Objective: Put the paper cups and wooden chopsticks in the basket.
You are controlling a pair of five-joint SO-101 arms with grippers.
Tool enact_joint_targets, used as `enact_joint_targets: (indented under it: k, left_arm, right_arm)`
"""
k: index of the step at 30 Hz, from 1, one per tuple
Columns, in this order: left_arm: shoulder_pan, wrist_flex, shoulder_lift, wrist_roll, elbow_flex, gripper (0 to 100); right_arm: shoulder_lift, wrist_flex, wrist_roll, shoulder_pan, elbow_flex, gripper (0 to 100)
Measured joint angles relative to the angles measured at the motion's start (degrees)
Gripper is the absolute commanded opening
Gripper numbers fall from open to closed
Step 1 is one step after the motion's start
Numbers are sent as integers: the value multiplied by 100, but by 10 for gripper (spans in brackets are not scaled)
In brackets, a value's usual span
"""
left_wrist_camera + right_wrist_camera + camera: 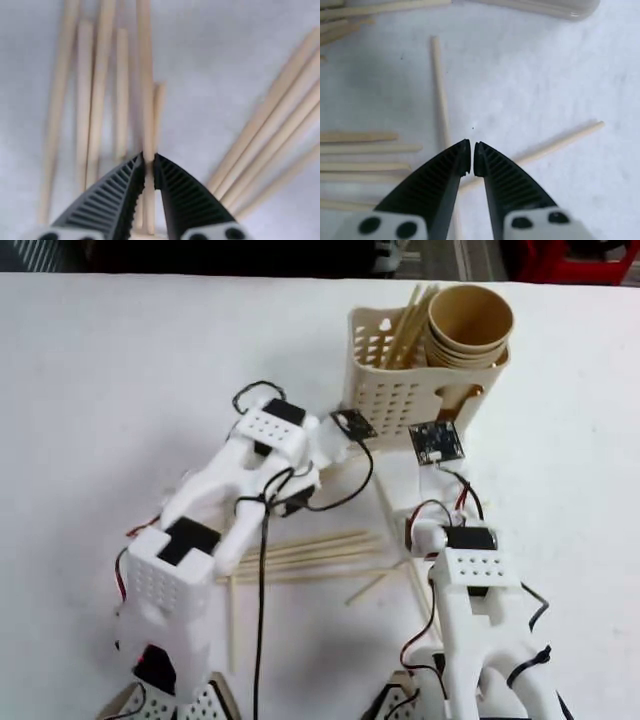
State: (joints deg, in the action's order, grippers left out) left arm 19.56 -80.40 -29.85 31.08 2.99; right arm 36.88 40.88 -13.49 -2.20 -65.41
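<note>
**Cups are in the basket, plenty of chopsticks left out on the counter**

The basket [400,400] is parked around 1 o'clock on the white counter [120,360]. A stack of paper cups [470,320] is nested inside it on the 3 o'clock side. A few standing chopsticks [405,328] are leaned in its 9 o'clock half, tips poking above the rim.

So the cups are sorted, but a bundle of loose chopsticks [320,552] is spread flat near the middle of the counter, at 6 o'clock from the basket, mostly lined up 9-to-3. A lone stick [232,625] is laid 12-to-6 at about 7 o'clock from the bundle. An angled stick [368,588] is seen just off the bundle's 4 o'clock end.

The left arm [230,500] is brought in from 7 o'clock and the right arm [475,600] from 5 o'clock. Both wrists are found just beside the basket's near wall.

On the left gripper [148,162] the fingers are clamped on a gripped chopstick [145,75], which is run straight out between the tips. More sticks are laid on the counter beneath, on either side. The right gripper [471,150] is pinched together with nothing caught in it, just a hairline gap left at the tips. Sticks are scattered on the counter under it.
</note>
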Motion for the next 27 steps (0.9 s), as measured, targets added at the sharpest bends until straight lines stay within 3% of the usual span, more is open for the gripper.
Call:
enact_joint_targets:
  k: [10,21,27]
  left_arm:
    - [-229,0,-9,-70,281,197]
    - [-422,97,-413,-141,440,194]
    - [-360,-308,-738,-141,923,72]
  right_arm:
    - [0,0,0,0,0,28]
    - [0,0,0,0,0,28]
    - [0,0,0,0,0,28]
